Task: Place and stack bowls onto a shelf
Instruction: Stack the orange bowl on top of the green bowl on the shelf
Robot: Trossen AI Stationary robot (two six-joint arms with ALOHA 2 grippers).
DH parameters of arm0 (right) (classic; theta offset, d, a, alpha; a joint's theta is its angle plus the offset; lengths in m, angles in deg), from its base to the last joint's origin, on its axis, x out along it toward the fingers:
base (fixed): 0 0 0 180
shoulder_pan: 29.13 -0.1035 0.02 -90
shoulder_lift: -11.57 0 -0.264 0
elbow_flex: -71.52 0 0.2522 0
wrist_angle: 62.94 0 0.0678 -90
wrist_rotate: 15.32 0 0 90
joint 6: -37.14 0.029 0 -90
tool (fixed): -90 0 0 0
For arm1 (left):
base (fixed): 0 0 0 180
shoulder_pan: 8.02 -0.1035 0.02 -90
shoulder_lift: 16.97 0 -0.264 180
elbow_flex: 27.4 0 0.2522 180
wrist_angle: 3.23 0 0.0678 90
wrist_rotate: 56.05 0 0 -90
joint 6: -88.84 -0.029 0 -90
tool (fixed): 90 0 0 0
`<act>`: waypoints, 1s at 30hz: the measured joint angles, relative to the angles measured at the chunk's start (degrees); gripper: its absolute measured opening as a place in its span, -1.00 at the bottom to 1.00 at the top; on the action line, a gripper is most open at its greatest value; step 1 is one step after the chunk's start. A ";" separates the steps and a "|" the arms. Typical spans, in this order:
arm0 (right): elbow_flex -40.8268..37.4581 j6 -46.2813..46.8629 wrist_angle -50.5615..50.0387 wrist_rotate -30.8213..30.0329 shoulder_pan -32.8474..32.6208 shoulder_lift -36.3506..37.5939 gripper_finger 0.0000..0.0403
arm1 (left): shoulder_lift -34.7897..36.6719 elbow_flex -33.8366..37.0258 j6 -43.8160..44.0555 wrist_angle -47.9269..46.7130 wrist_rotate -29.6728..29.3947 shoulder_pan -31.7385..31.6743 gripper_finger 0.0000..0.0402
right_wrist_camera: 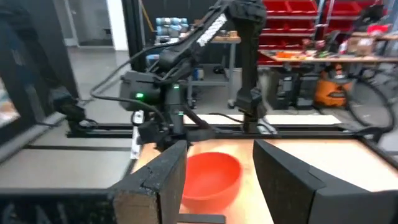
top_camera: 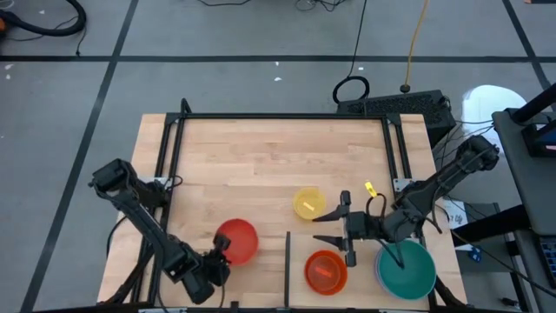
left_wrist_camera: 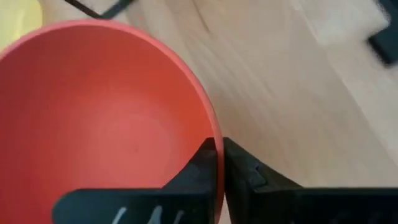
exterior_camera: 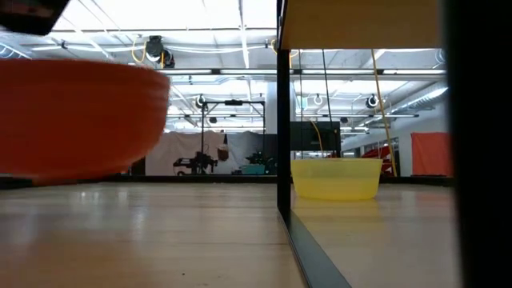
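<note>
The red bowl (top_camera: 236, 241) is near the table's front left, large in the left wrist view (left_wrist_camera: 106, 118) and in the low view (exterior_camera: 76, 120). My left gripper (top_camera: 221, 253) is shut on its near rim. My right gripper (top_camera: 334, 229) is open and hovers over the table just right of centre, pointing left at the red bowl (right_wrist_camera: 211, 174) and touching nothing. The yellow bowl (top_camera: 308, 203) stands on the tabletop beyond the shelf (exterior_camera: 336, 178). The orange bowl (top_camera: 326, 271) and the teal bowl (top_camera: 407, 269) sit on the shelf (top_camera: 363, 291). A pale rim shows under the teal bowl. My left gripper (left_wrist_camera: 219, 163) pinches the red bowl's near rim (left_wrist_camera: 211, 140), one finger inside the bowl and one outside. The fingers come from the table's near side, slanting down. The bowl is upright. In the low view its underside (exterior_camera: 80, 172) seems just above the tabletop; I cannot tell if it is clear.
A thin dark upright divider (exterior_camera: 282, 120) marks the shelf's left edge (top_camera: 287, 269), close to the right of the red bowl. The shelf board (exterior_camera: 360, 24) spans the top right of the low view. A black frame (top_camera: 278, 116) borders the table. Bare wood lies across the far half.
</note>
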 joint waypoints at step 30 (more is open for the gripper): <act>45.16 -6.91 -45.19 39.16 21.35 -28.23 -0.12 | 23.72 -5.77 -32.65 -1.27 42.77 -33.13 -0.90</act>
